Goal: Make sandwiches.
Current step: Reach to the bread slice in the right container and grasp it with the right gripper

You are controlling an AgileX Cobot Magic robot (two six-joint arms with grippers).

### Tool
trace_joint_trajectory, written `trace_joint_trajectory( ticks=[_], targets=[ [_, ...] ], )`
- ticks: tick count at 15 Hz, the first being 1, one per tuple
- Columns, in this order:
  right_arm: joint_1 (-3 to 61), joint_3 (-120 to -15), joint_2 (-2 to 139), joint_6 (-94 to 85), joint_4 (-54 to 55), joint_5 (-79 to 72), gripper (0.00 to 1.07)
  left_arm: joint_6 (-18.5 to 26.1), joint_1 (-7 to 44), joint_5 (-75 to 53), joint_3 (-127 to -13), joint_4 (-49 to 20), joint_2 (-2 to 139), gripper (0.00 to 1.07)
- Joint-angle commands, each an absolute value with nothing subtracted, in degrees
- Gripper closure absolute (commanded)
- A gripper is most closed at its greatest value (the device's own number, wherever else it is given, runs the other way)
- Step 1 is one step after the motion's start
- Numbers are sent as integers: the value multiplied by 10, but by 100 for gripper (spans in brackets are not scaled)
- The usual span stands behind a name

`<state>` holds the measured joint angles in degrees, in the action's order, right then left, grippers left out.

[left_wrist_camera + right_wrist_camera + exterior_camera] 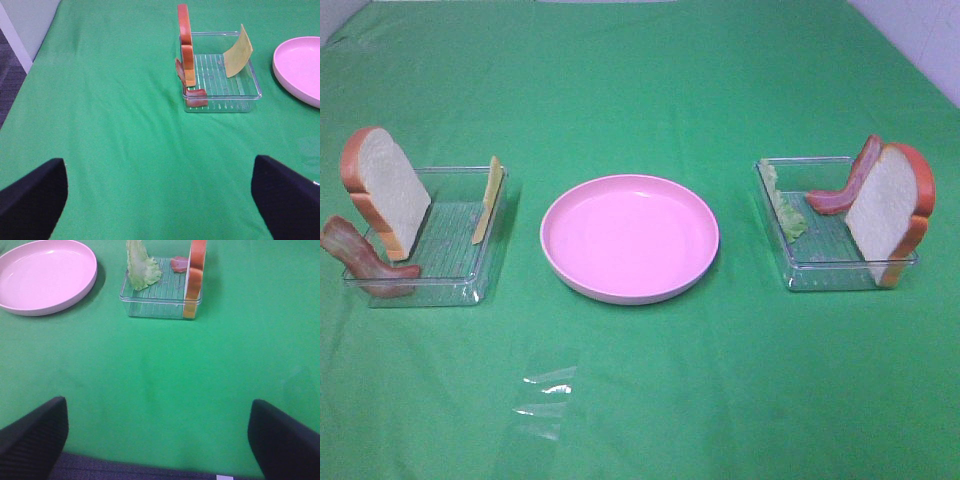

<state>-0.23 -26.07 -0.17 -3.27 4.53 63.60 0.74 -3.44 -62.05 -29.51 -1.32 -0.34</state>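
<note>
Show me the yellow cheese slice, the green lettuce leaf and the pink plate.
Thin yellow cheese slice [487, 200], exterior high view, middle of its face.
Pale green lettuce leaf [786, 208], exterior high view, centre of the leaf.
Round pink plate [630, 235], exterior high view, bare centre.

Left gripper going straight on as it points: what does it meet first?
Probably bare green cloth; the left gripper aims just beside the clear tray holding a bread slice, depth unclear.

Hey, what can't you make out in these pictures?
- High view: clear thing in front of the plate shows only glints; unidentifiable.
- Right wrist view: bacon mostly hidden behind bread.
- Left wrist view: plate cut off by the edge.
- Wrist views: left gripper and right gripper show only finger parts, cut by the frame.
</note>
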Motion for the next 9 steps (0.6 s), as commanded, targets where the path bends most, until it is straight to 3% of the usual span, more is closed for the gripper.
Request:
trace_joint_trajectory(
  ticks=[1,9],
  targets=[
    [-2,-260,-19,-36,44,635,14,6,-34,-614,-296,-16,-10,16],
    [-2,-260,-17,-34,44,634,14,6,-34,-614,-296,-16,-10,16]
  ],
)
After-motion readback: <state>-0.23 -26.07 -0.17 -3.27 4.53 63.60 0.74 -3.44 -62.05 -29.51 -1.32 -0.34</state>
